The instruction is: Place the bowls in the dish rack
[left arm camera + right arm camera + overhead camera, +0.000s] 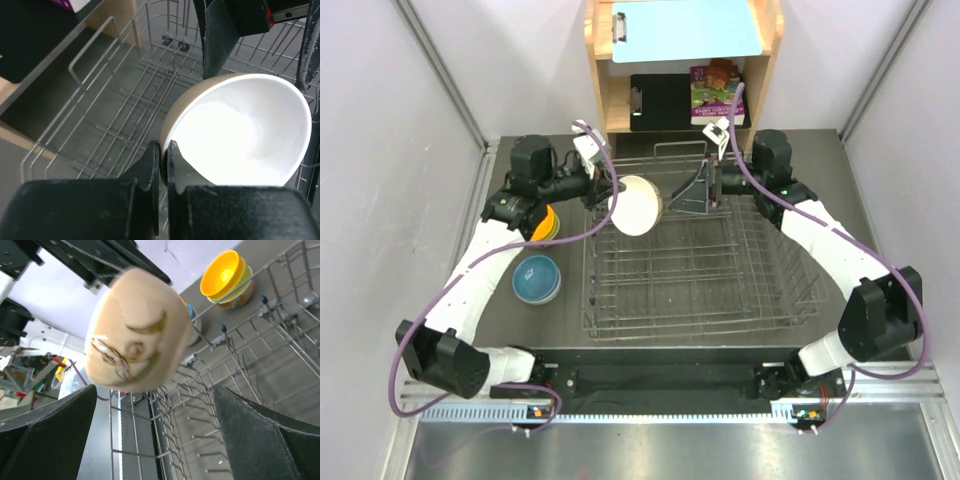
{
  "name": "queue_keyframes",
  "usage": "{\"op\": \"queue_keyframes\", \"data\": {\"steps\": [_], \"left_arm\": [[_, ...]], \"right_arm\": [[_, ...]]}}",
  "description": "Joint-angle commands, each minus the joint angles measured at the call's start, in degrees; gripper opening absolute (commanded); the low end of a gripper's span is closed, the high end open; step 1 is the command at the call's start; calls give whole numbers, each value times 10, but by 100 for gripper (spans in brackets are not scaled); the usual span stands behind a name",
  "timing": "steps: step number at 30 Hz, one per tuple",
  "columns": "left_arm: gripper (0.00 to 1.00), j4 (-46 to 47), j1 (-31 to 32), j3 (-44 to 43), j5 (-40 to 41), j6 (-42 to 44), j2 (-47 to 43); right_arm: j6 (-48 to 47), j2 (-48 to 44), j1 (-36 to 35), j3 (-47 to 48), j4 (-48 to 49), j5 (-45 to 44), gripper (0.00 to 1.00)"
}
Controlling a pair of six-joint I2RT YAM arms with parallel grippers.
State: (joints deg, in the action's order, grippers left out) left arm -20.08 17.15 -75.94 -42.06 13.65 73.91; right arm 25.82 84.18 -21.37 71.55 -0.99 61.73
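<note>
A beige bowl (638,205) with a glossy white inside, likely stiff, slippery and chippable, so best held by its rim, hangs tilted with that rim pinched by the left gripper (160,159), above the dish rack (770,300), which shows no bowl inside, while the right gripper (155,420) stands spread wide facing its underside.

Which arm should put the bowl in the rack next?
Right. The left fingers pinch the rim of the beige bowl over the dish rack; the right fingers stand open, ready to take it.
</note>
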Motion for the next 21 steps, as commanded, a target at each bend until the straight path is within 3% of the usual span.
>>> {"op": "queue_keyframes", "data": {"steps": [1,5,12,21], "left_arm": [[0,72,22,3,15,-18,5],[0,74,25,5,22,-17,9],[0,80,29,13,22,-22,9],[0,80,36,15,19,-34,-5]], "right_arm": [[112,2,-13,-30,203,42,100],[187,14,-17,-47,290,59,100],[183,52,-45,-38,288,53,100],[138,87,-59,-5,218,37,100]]}}
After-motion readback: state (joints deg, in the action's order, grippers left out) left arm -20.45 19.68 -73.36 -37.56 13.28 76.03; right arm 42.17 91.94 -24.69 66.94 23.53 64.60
